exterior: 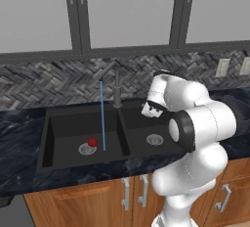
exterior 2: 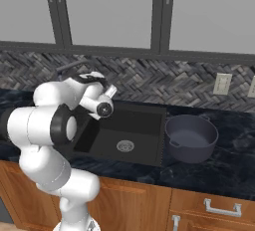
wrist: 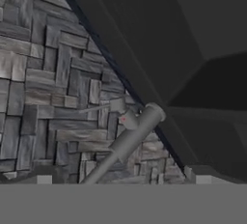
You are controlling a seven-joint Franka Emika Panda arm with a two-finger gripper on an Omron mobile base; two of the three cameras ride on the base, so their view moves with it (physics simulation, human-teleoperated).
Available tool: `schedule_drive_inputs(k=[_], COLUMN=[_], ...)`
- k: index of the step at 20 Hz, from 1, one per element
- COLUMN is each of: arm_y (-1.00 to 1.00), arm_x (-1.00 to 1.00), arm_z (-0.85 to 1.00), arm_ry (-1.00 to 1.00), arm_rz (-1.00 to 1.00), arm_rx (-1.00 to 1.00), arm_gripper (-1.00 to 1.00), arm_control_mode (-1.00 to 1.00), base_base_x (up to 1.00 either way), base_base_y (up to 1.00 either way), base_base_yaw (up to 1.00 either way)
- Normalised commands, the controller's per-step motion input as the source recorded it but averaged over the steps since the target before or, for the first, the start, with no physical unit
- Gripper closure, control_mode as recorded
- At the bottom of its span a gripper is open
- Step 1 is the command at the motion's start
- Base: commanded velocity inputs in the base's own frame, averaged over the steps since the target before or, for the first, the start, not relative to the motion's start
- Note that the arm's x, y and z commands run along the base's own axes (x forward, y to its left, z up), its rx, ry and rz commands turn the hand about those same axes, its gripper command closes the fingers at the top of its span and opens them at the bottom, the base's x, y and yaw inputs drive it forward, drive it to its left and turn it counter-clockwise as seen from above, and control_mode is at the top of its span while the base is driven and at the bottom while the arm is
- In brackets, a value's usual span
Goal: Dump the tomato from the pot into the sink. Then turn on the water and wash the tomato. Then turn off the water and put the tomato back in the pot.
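Water [exterior: 102,116] runs in a thin blue stream from the faucet [exterior: 117,90] into the left basin of the sink [exterior: 46,138], so the dumping step looks done and the washing step is under way. The tomato [exterior: 93,142] lies on the floor of that left basin, just beside the silver drain [exterior: 86,148] and close to where the stream lands, though I cannot tell whether the water actually strikes it. The pot [exterior 2: 191,137] stands upright and empty on the dark table [exterior 2: 229,165], just to the right of the sink and touching nothing else. The end effector [exterior 2: 110,91] hangs above the back edge of the sink near the faucet, holding nothing; its fingers are hard to make out in the base views, and by every sign they stand spread wide apart. From the hand view, the faucet's grey stem [wrist: 126,141] and its small lever [wrist: 116,105] sit straight ahead against the herringbone wall tiles [wrist: 43,73]. Judging from this, what remains is shutting off the water, reaching down for the tomato, and carrying it back to the pot
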Motion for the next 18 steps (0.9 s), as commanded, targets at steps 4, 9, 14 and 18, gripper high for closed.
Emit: schedule_drive_inputs(k=[4, 9, 14, 18], arm_y=[-0.29, -0.28, -0.19, -0.05], arm_x=[0.12, 0.19, 0.04, 0.00], arm_z=[0.02, 0.00, 0.00, -0.23], arm_ry=[0.38, 0.19, -0.05, -0.07], arm_rz=[0.04, 0.12, 0.23, 0.29], arm_rx=[0.00, 0.01, 0.02, 0.00], arm_gripper=[-1.00, -1.00, -1.00, -1.00], arm_control_mode=[-1.00, -1.00, -1.00, -1.00], base_base_x=[0.00, 0.00, 0.00, 0.00], base_base_y=[0.00, 0.00, 0.00, 0.00], base_base_yaw=[0.00, 0.00, 0.00, 0.00])
